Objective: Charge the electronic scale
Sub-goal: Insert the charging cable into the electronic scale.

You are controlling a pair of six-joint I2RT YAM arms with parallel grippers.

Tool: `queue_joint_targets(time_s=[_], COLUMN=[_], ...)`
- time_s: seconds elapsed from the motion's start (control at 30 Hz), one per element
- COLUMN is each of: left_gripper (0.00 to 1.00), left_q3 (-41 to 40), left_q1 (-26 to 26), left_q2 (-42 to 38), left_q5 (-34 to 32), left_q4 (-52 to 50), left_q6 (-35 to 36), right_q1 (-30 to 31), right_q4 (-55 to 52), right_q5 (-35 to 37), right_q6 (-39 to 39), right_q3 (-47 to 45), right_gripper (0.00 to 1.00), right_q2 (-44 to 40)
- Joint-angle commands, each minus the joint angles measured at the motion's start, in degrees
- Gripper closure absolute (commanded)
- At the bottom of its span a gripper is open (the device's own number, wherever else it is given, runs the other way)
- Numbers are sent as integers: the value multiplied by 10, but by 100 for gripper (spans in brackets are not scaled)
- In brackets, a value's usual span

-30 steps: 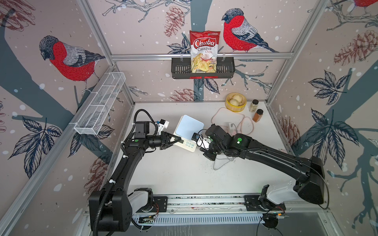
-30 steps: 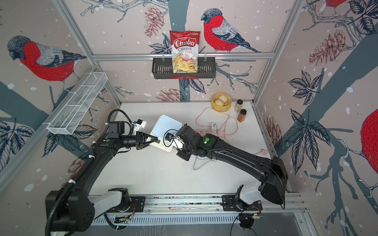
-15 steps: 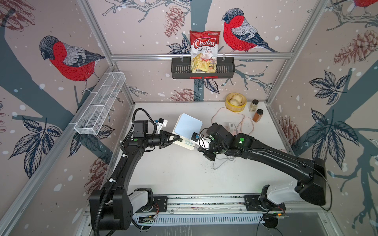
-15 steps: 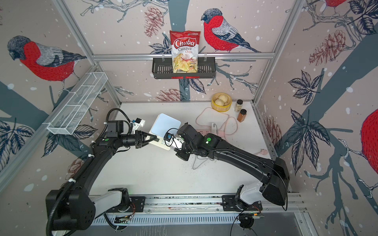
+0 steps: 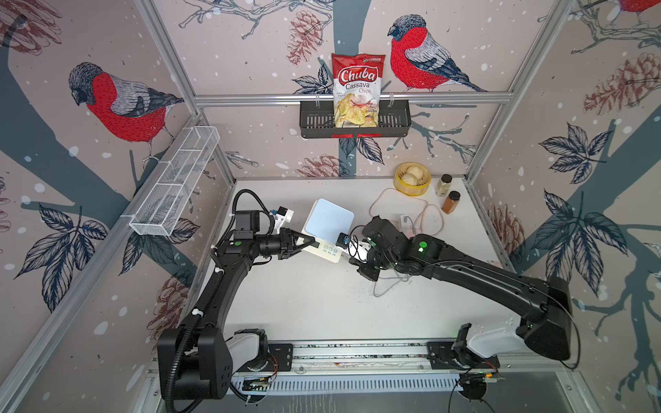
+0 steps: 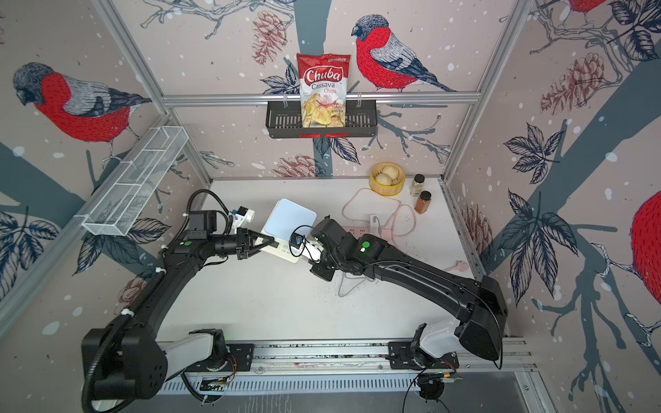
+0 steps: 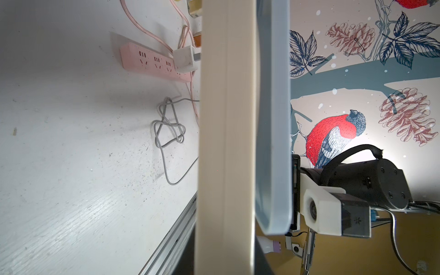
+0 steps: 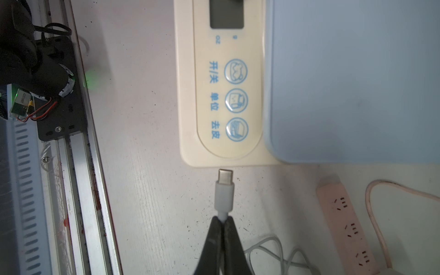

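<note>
**Lined up, not yet plugged in**

The left gripper (image 5: 308, 242) is clamped on the display-end edge of the electronic scale (image 5: 331, 219), mid-table, likely bracing it against the coming push. Just short of its side edge, the white plug (image 8: 224, 188) points straight in, pinched at its tail by the right gripper (image 8: 222, 219).
</note>
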Motion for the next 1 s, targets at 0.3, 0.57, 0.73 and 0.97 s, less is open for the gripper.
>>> queue_joint_targets(time_s=[0.3,0.57,0.73,0.97], left_gripper=[100,100,100,100], left_q3=[4,2,2,2], left_q1=[0,0,0,-2], left_q2=[-1,-2,-4,-4], left_q5=[31,30,29,28], left_q4=[28,29,29,29], left_q6=[8,6,5,4], right_q1=[-3,-7,-7,-7], right_q4=[-6,-2,-2,-2], right_q5=[2,-2,-6,-11], right_q6=[-5,-3,-5,-8], right_q3=[8,13,18,22], right_gripper=[100,100,100,100], right_q2=[11,6,10,18])
